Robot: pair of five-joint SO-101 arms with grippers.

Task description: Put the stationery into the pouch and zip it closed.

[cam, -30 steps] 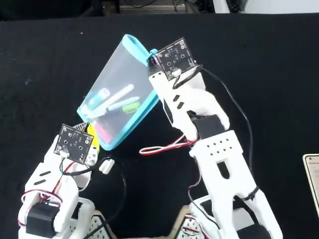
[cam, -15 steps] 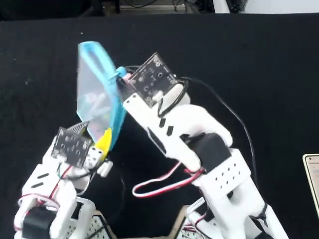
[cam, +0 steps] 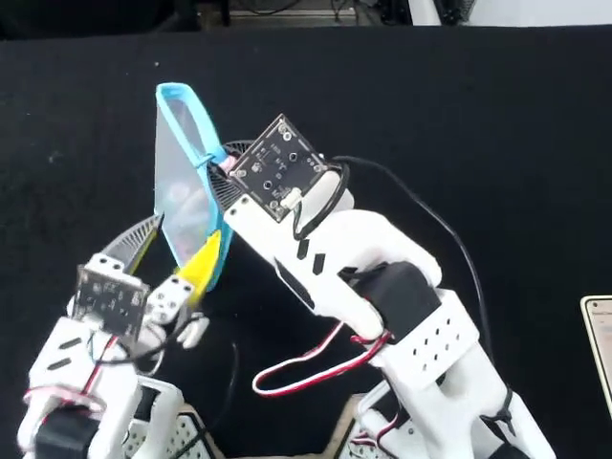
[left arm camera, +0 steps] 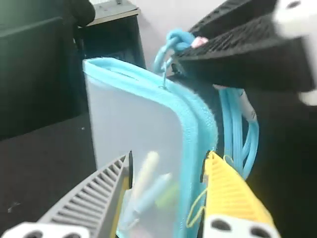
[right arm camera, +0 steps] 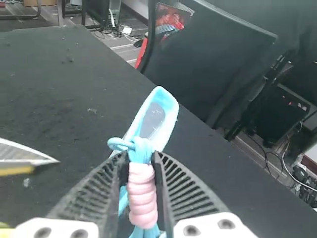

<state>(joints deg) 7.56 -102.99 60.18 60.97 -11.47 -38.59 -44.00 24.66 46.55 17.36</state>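
— Whereabouts of the translucent pouch with light-blue zip edging (cam: 184, 191)?
— Held up on edge above the black counter (cam: 478, 115), with pale pens (left arm camera: 146, 178) and a green marker (left arm camera: 168, 196) inside, down at its lower end.
— Jaws of the left arm (cam: 76, 363)?
— One grey, one yellow, spread open on either side of the pouch's lower end, not gripping it.
— And of the right arm (cam: 363, 268)?
— Clamped tight on the blue pull cord (right arm camera: 133, 146) and its pink coiled sleeve (right arm camera: 142, 193), at the pouch's upper zip edge.
— Zip fully closed?
— Hard to tell.
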